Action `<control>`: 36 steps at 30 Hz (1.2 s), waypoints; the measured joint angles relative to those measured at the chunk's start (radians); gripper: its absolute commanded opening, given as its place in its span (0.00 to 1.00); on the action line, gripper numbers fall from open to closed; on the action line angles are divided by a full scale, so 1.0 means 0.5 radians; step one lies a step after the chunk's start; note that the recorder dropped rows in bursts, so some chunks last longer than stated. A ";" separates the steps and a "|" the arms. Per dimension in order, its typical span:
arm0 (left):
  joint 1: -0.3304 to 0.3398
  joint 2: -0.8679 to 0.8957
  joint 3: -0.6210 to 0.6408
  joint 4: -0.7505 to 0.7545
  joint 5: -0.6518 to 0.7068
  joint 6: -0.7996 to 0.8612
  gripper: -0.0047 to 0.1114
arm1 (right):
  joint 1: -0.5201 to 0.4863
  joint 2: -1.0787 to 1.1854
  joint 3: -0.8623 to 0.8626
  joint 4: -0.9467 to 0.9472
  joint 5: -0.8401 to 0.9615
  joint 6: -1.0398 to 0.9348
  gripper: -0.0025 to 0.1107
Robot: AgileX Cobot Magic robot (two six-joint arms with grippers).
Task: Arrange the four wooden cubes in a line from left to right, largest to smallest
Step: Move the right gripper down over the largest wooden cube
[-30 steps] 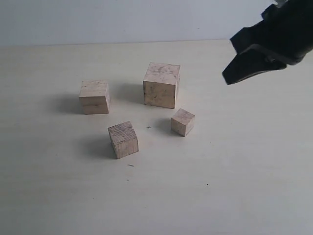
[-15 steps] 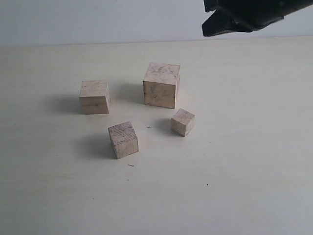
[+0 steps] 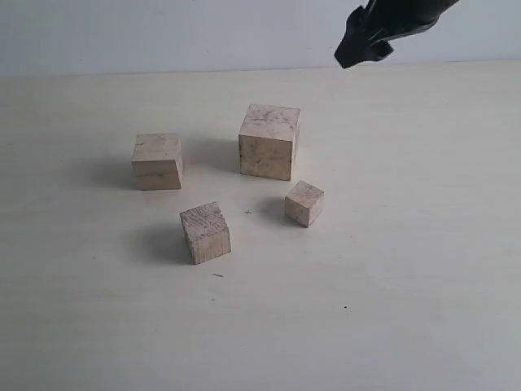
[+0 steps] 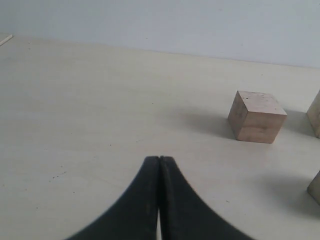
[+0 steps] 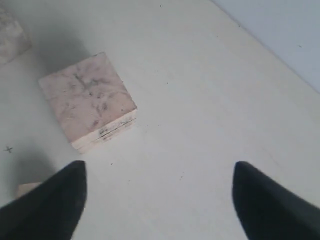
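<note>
Table: pale, matte table [image 3: 423, 293] carrying all four wooden cubes, which sit in a loose cluster left of centre in the exterior view, with none of them touching.
Largest cube: largest cube [image 3: 269, 142] at the rear of the cluster, flat on the table, top face mottled with dark flecks.
Smallest cube: smallest cube [image 3: 304, 203] just in front of the largest one and slightly to its right, apart from it, turned so one corner faces the camera.
Rear-left cube: mid-sized rear-left cube [image 3: 157, 161] to the left of the largest one, well apart, sides square to the view.
Front cube: mid-sized front cube [image 3: 205, 232] nearest the camera, in front of the gap between the rear-left and largest cubes, twisted a little.
Mid-size ranking: cannot tell from these views which of the two mid-sized cubes is bigger.
Order: not lined up; the largest cube stands right of the rear-left cube.
Right end effector: right end effector [image 5: 157, 169] with its fingers spread wide and nothing between them, raised above the table to the rear and right of the largest cube, which sits left of centre in the right wrist view.
Left end effector: left end effector [image 4: 159, 159] with its fingers pressed together tip to tip, empty, well above bare table; one whole cube lies ahead of it, well apart.
</note>
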 measured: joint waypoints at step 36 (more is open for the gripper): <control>0.000 0.000 0.000 0.000 0.000 0.000 0.04 | 0.105 0.615 -0.016 1.405 -0.197 -2.060 0.87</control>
